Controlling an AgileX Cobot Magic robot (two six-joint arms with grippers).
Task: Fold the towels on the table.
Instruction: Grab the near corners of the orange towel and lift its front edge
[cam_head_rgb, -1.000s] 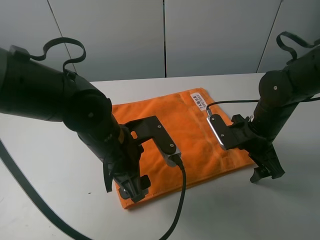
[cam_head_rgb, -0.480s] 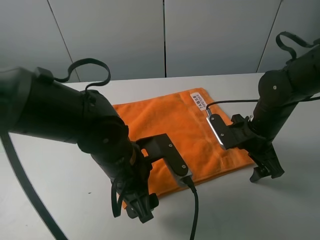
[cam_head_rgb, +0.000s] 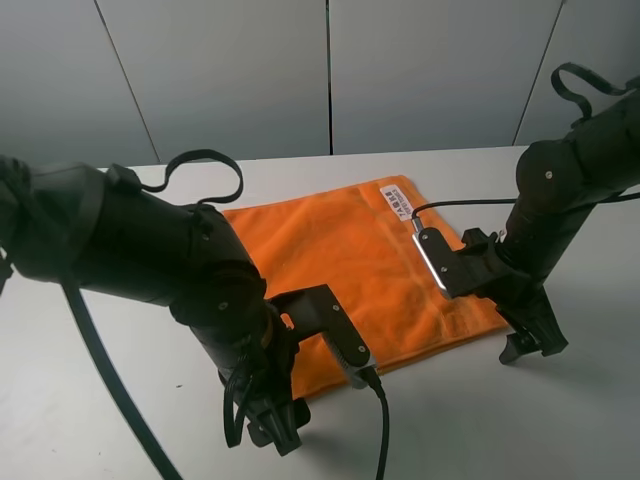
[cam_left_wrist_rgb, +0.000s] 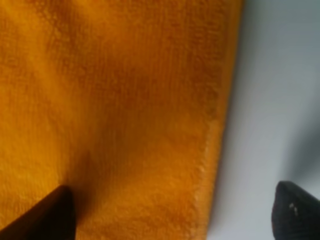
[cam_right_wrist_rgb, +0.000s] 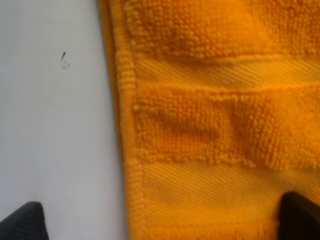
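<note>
The left tool (cam_left_wrist_rgb: 172, 212) and right tool (cam_right_wrist_rgb: 160, 218) are both hovering spread wide, each straddling a towel (cam_head_rgb: 340, 250) edge over the bench (cam_head_rgb: 480, 410).

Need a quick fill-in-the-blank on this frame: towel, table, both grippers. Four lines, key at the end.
1. The towel lying on the table is ____ in colour.
2. The left gripper has one fingertip over the towel and the other over the ____.
3. The right gripper has its jaws ____.
4. The towel's small label is ____ in colour.
Missing words: orange; table; open; white.
</note>
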